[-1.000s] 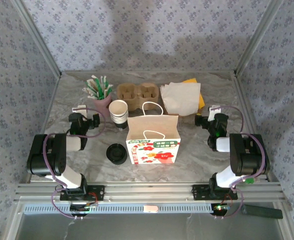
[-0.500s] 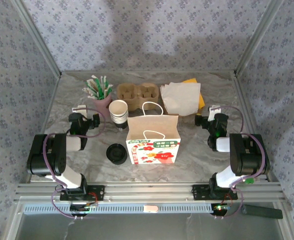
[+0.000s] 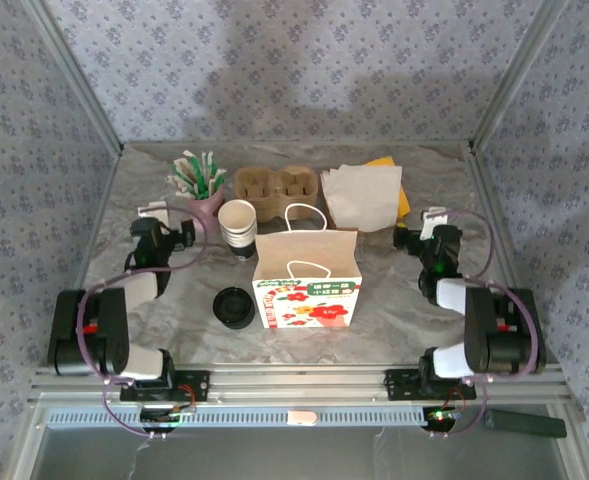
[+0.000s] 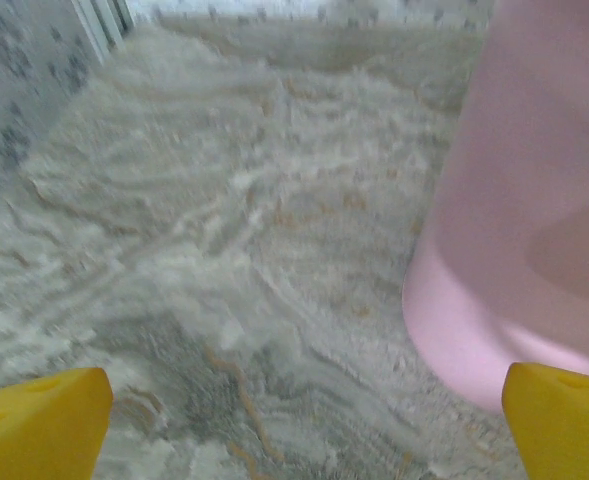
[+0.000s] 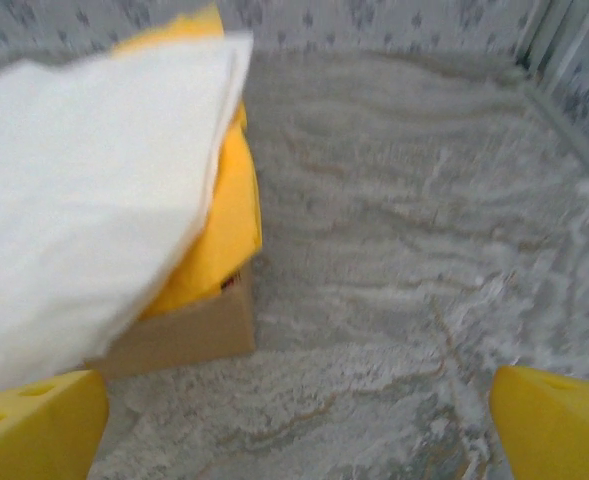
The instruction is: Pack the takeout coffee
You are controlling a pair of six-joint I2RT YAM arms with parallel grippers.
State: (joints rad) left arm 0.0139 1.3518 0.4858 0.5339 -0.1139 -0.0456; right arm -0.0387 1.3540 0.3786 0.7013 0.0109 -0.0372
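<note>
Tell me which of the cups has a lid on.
The short cup left of the paper bag, capped in black. The white stack is open-topped, and the pink cup holds sticks.

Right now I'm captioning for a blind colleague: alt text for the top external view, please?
A printed paper bag stands upright mid-table, with a black-lidded takeout coffee just left of it. Behind them sit a stack of paper cups, a cardboard cup carrier, napkins and a pink cup of straws.
</note>
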